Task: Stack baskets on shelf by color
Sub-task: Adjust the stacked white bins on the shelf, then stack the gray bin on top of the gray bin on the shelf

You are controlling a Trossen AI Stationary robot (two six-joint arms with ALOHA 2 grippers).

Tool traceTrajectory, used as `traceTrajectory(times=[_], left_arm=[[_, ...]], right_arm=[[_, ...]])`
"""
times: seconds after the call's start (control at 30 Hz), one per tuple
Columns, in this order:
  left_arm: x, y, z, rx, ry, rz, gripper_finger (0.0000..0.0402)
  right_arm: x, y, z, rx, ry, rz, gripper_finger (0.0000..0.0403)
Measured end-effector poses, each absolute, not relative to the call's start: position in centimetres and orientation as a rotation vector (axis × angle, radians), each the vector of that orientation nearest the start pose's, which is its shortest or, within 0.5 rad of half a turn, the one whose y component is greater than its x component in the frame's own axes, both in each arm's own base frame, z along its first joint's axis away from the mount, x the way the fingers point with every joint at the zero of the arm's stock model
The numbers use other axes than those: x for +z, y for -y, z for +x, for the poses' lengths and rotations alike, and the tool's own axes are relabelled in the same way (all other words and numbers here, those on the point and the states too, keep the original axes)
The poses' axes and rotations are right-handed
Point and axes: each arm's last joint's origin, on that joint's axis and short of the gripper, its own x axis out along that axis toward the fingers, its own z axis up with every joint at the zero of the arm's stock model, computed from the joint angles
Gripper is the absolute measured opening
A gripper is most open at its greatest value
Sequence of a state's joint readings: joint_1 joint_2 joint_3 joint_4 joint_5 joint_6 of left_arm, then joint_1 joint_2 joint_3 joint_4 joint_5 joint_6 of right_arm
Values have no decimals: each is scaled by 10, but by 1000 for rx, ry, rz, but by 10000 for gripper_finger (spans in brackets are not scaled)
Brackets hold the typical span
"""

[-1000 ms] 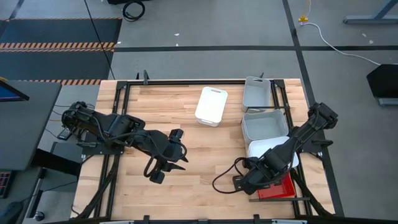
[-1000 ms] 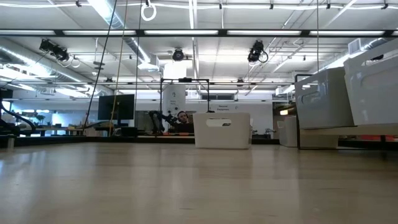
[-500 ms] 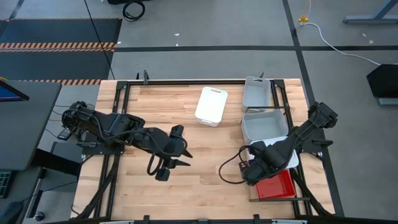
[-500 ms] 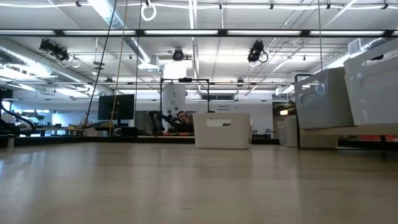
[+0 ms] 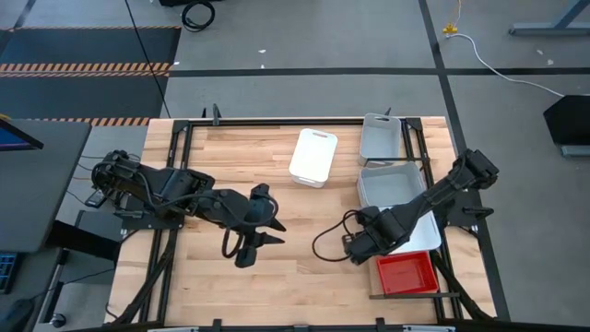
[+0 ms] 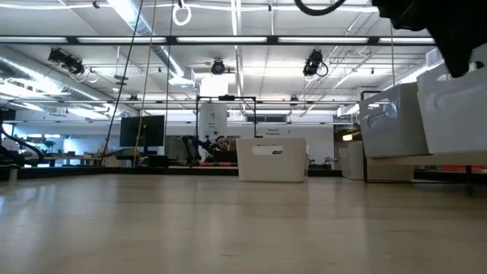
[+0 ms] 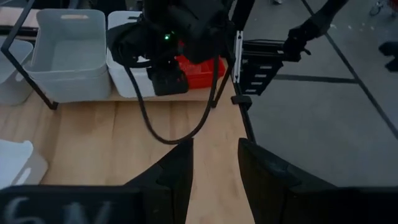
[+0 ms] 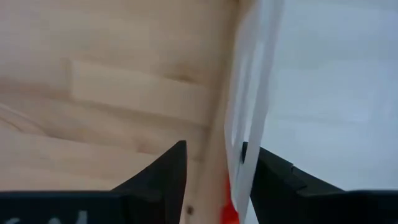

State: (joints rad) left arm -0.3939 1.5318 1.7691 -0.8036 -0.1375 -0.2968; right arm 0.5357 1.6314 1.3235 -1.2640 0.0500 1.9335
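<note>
Near right on the shelf point(image 5: 441, 231): red basket point(image 5: 404, 273). Just left of the white basket point(image 5: 419, 234) beyond it: right gripper point(image 5: 354, 247), jaws parted, empty. Beyond again, two grey baskets point(image 5: 391, 184). Far centre: lone white bin point(image 5: 313, 157), long axis near-to-far, closer to the left gripper point(image 5: 261, 240), likewise parted and empty.

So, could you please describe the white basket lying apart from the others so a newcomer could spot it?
Start at the wooden table and look to its far middle. The white basket stands there upright, alone, while the other baskets line the shelf on the right.
</note>
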Motion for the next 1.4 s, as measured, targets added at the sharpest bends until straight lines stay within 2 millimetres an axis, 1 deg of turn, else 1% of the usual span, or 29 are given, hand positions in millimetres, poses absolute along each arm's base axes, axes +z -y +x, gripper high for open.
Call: traceTrajectory(times=[0.1, 0.17, 0.3, 0.43, 0.53, 0.6, 0.7, 0.77, 0.83, 0.9, 1.0, 1.07, 1.2, 1.3, 1.4], left_arm=[[431, 117, 292, -162, -580, -151, 132], [432, 117, 292, -162, -580, -153, 132], [432, 118, 292, -159, -581, -167, 132], [431, 118, 292, -159, -583, -170, 132], [430, 117, 291, -136, -592, -153, 132], [427, 113, 290, -67, -614, -96, 132], [421, 99, 290, 41, -662, 40, 132], [419, 83, 294, 75, -694, 94, 132], [415, 62, 302, 100, -712, 85, 132], [407, 41, 308, 98, -743, 52, 132], [389, 12, 320, 99, -731, -9, 132], [373, -3, 325, 96, -743, -13, 132], [347, -19, 331, 81, -764, 28, 132], [329, -23, 332, 77, -829, 18, 133], [317, -25, 333, 26, -863, -10, 133]], right_arm=[[253, -139, 253, -1096, -1176, 1066, 158], [253, -135, 255, -1106, -1165, 1058, 157], [253, -129, 257, -1092, -1185, 1028, 157], [254, -128, 256, -1089, -1205, 1015, 157], [261, -127, 253, -1058, -1202, 1020, 157], [268, -124, 249, -1035, -1178, 1025, 157], [283, -118, 240, -1004, -1100, 1037, 157], [296, -112, 232, -974, -1014, 1039, 157], [310, -105, 224, -932, -922, 1022, 157], [323, -96, 215, -884, -843, 997, 157], [340, -82, 203, -813, -778, 915, 157], [348, -71, 196, -765, -770, 842, 157], [360, -46, 186, -715, -762, 715, 157], [366, -26, 181, -720, -756, 636, 157], [370, -4, 178, -740, -765, 580, 157]])
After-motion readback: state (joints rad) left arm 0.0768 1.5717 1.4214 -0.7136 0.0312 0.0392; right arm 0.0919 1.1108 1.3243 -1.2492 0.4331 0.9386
